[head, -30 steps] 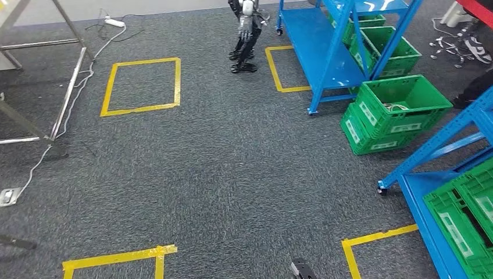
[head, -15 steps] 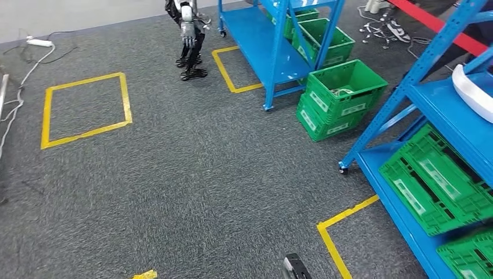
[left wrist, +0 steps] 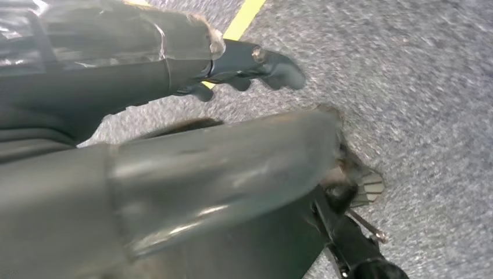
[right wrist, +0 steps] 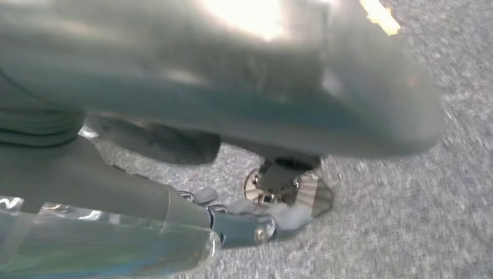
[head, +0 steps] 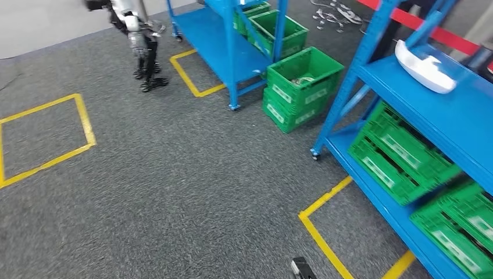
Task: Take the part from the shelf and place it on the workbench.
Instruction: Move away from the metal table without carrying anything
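The white part (head: 426, 68) lies on the blue shelf (head: 465, 125) at the upper right of the frame. The left robot hand (left wrist: 174, 75) and the right robot hand (right wrist: 192, 224) hang above the grey carpet (head: 174, 192), fingers loosely apart, holding nothing.

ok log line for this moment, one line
phase: approaching shelf | part: white part on shelf | left hand: empty | right hand: empty
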`<state>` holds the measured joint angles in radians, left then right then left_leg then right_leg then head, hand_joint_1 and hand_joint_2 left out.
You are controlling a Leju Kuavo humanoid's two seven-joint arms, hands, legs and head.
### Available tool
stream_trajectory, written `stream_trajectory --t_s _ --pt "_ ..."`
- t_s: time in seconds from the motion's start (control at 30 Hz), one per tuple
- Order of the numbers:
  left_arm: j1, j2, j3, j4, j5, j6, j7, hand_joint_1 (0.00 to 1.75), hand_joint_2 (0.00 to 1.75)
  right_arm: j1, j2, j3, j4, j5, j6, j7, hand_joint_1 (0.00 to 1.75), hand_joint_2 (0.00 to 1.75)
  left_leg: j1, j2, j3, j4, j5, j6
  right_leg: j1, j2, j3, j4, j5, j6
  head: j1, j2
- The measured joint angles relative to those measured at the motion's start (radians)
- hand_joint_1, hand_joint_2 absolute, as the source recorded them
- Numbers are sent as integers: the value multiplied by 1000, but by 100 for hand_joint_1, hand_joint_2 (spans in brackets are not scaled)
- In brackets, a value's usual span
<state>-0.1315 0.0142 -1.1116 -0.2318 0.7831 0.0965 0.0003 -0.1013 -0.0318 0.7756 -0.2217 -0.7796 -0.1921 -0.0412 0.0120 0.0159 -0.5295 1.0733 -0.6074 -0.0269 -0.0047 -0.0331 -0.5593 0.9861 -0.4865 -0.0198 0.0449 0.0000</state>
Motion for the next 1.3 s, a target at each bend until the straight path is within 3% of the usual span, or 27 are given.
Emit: stream_trajectory --t_s 0.03,0.07,0.1,0.13,0.17,0.2,0.27,0.33,0.4,0.47,0.53,0.6,0.63,0.67,0.7,0.77,0.83,0.9,0.93,0.97,1.03,1.1,1.13,1.17,1.2,1.23,1.3 --pt "1 0 0 0 0 0 1 0 0 -2 0 0 0 0 0 0 0 0 0 -25 -36 71 -30 0 1 13 1 0 -1 -4 -6 0" --pt "3 1 0 0 -1 0 2 0 0 -4 1 0 0 0 1 0 0 0 0 -29 -78 144 -55 0 3 28 2 1 -2 -7 -11 0" --pt "4 2 0 0 -1 0 2 0 0 -4 2 0 0 0 1 0 0 0 -1 -27 -113 198 -64 0 4 43 4 1 -3 -9 -14 0" --pt "6 3 0 0 -1 0 3 0 0 -3 3 0 0 0 2 0 0 0 -1 -25 -133 216 -52 1 6 59 7 2 -5 -10 -16 0" --pt "6 4 0 0 -1 0 3 0 0 -2 3 0 0 0 3 0 0 0 -1 -24 -136 198 -22 3 6 74 10 4 -8 -10 -17 0" --pt "5 5 0 0 -1 1 3 0 0 -1 3 0 0 0 3 0 0 0 0 -33 -120 142 24 5 6 89 14 6 -11 -8 -18 0" --pt "5 7 0 0 -1 2 2 0 0 -2 2 0 0 -1 4 0 0 0 7 -88 -72 14 90 9 5 116 16 13 -19 0 -22 0" --pt "5 8 0 0 -1 2 2 0 0 -5 3 1 0 -2 4 0 0 0 9 -123 -46 -45 101 14 2 143 10 18 -24 12 -24 0" --pt "5 9 -1 0 -1 2 2 0 0 -5 3 5 0 -3 4 0 0 0 7 -99 -40 -54 98 24 -3 162 3 17 -24 25 -23 0" --pt "5 11 -1 0 -2 2 0 0 0 -5 2 10 0 -3 4 0 0 0 7 -66 -31 -65 100 35 -2 126 -9 42 -43 37 -13 0" --pt "6 12 -1 0 -2 2 0 0 0 -9 3 14 0 -4 4 0 0 0 4 -26 -23 -71 97 43 -2 65 -58 140 -97 47 3 0" --pt "8 13 -1 1 -3 2 0 0 0 -11 5 16 0 -5 4 0 0 0 0 14 -20 -71 91 47 -4 41 -119 255 -142 53 10 0" --pt "8 14 -1 1 -3 2 0 0 0 -8 6 16 0 -5 3 0 0 0 -1 30 -18 -71 88 47 -5 37 -131 278 -142 55 12 0" --pt "7 15 -1 1 -2 2 0 0 0 -3 7 17 0 -5 3 1 0 0 -2 43 -15 -71 85 46 -5 33 -125 265 -122 54 13 0" --pt "5 16 -1 1 -2 1 1 0 0 1 7 18 0 -5 3 2 0 0 -3 54 -11 -71 81 45 -4 27 -101 218 -88 51 16 0" --pt "3 16 -1 0 -2 0 2 0 0 3 6 19 0 -6 1 3 0 0 -6 72 -1 -71 75 40 5 -11 -34 86 -30 35 22 0" --pt "2 16 -1 0 -2 0 3 0 0 -1 6 20 0 -6 0 3 0 0 -9 89 4 -71 69 32 16 -42 1 17 -16 20 24 0" --pt "1 16 -1 0 -1 -1 3 0 0 0 7 20 1 -6 0 3 0 0 -10 108 10 -74 66 22 19 -31 5 10 -19 12 22 0" --pt "0 16 -1 0 0 -1 3 0 0 2 8 21 1 -6 -1 3 0 0 -8 95 14 -72 60 17 18 -21 9 3 -16 8 21 0" --pt "-1 16 -1 -1 0 -1 3 0 0 2 9 22 1 -6 -1 3 0 0 -6 66 10 -57 48 12 15 -12 14 -4 -12 3 19 0" --pt "-1 16 -1 -2 0 -1 3 0 0 -1 11 23 2 -6 -2 4 0 0 -1 -7 -31 35 -3 5 8 9 22 -15 -6 -5 8 0" --pt "3 17 -1 -1 1 -1 4 0 0 -5 13 24 2 -6 -3 4 0 0 0 -28 -99 163 -54 1 7 35 23 -14 -7 -10 -4 0" --pt "5 17 -1 -1 1 -1 4 0 0 -5 15 24 2 -6 -3 4 0 0 0 -26 -123 198 -57 -1 8 49 23 -12 -9 -11 -8 0" --pt "6 17 -1 -1 2 -1 4 0 0 -3 16 24 2 -7 -3 4 0 0 1 -24 -132 199 -40 -2 7 64 23 -9 -11 -10 -10 0" --pt "6 18 -1 -1 2 -1 3 0 0 -2 17 24 2 -7 -3 4 0 0 2 -27 -123 163 -6 -3 6 79 24 -4 -14 -7 -11 0" --pt "6 18 -1 -1 3 -1 3 0 0 -1 17 25 2 -8 -3 4 0 0 6 -42 -101 100 38 -3 4 92 24 2 -19 -4 -12 0" --pt "5 19 -1 -1 3 -2 2 0 0 -3 17 25 3 -9 -3 4 0 0 16 -102 -56 -8 85 -2 3 118 18 17 -29 7 -17 0"
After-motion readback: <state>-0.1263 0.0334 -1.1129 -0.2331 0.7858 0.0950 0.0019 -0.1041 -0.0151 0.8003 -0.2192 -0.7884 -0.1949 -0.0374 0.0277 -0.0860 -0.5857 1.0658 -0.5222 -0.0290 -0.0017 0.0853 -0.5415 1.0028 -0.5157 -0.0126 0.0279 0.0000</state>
